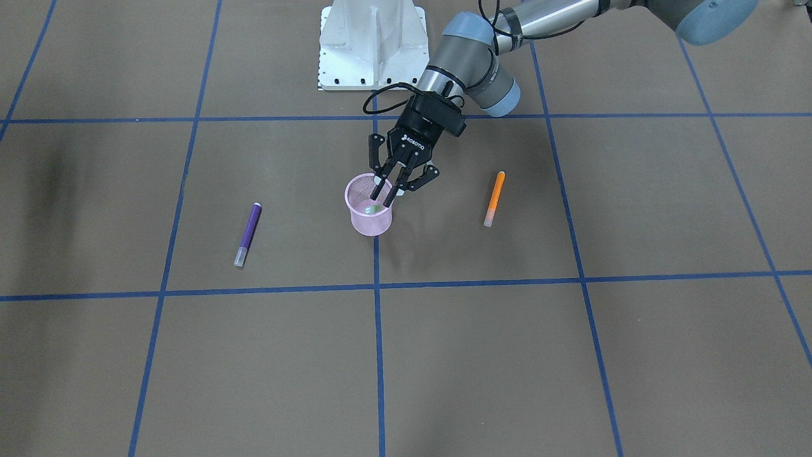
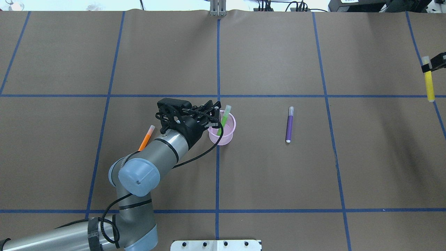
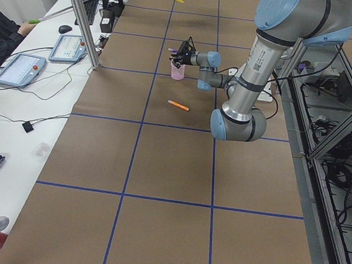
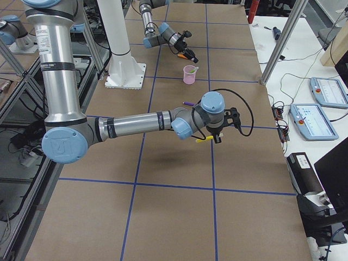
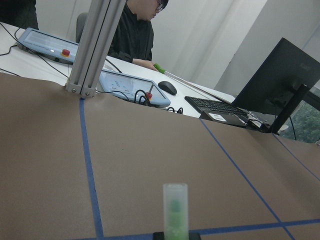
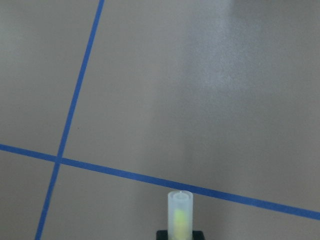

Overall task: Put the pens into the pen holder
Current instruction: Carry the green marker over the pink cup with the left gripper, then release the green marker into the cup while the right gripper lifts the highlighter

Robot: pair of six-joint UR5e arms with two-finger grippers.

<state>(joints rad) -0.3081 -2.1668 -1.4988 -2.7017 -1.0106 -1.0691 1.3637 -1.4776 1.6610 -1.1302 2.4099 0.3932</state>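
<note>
pen holder: round pink wire-mesh cup, standing upright on a blue tape line of the brown paper-covered table.
green marker pen: inside the pink wire-mesh cup, leaning, with its pale translucent cap above the rim.
left gripper: over the cup's mouth, fingers reaching inside and letting go of the green marker pen.
yellow marker pen: held in the air, far to the robot's right of the cup.
right gripper: raised off the table, fingers closed on the yellow marker pen near its cap.
orange marker pen: lying flat near the cup, on the robot's left of it.
purple marker pen: lying flat on the robot's right of the cup, apart from it.
</note>
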